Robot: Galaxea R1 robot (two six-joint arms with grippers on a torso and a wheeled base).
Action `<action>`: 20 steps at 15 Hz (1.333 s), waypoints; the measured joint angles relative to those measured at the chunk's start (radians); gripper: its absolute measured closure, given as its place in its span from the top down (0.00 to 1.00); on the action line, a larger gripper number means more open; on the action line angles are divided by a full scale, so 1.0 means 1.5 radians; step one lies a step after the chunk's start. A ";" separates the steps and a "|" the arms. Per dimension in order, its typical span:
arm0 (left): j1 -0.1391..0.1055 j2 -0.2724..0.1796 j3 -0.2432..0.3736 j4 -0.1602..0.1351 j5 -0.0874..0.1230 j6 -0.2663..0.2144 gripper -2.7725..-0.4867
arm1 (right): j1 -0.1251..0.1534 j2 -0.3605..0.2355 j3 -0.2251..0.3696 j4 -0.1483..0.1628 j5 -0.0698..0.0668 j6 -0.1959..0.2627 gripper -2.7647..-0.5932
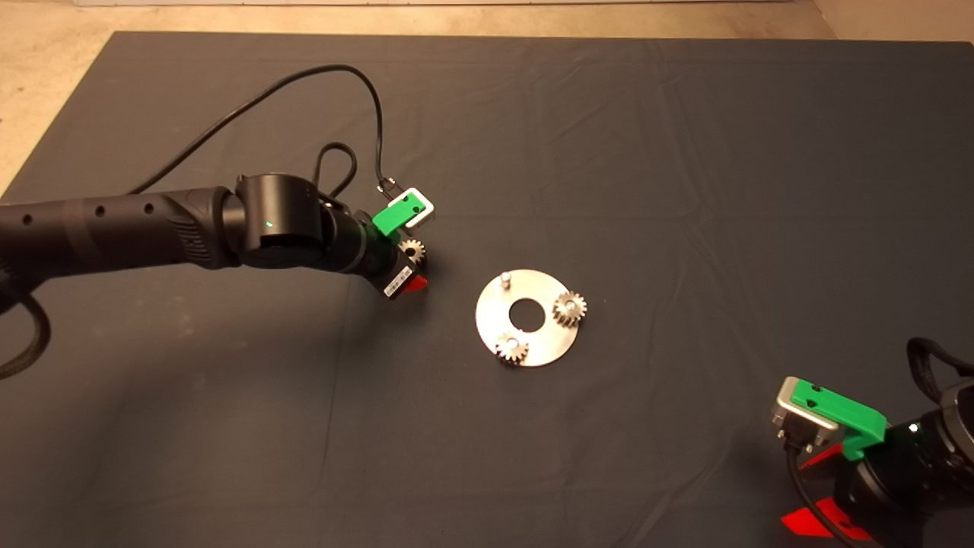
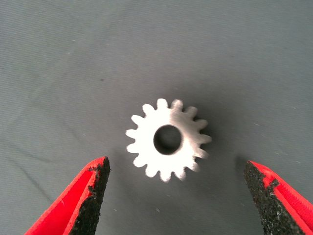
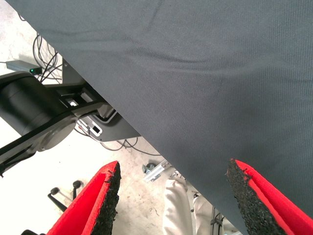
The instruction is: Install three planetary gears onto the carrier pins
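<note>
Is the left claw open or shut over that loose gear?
Open: the left claw has its fingers spread wide of the gear, touching nothing.

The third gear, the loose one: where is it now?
In the head view, the loose gear lies on the mat left of the disc, under the open left pincer.

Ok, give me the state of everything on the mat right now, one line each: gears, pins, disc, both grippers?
Loose gear: flat on the mat, left of the disc, ungrasped.
Left gripper: open, over the loose gear, fingers either side.
Disc: flat on the mat.
Right-side gear: seated on its pin.
Near gear: seated on its pin.
Far pin: bare, upright.
Right gripper: open, parked at the mat's lower right edge.
</note>
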 joint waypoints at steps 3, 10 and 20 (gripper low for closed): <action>0.000 0.009 -0.012 0.000 -0.007 0.000 0.63 | 0.000 0.000 0.000 0.000 0.000 0.000 0.47; 0.000 0.020 -0.028 0.000 -0.024 0.000 0.63 | 0.000 0.000 0.003 0.001 0.000 0.000 0.47; 0.000 0.020 -0.055 -0.003 -0.040 0.015 0.61 | 0.000 0.000 0.003 0.003 0.000 0.000 0.47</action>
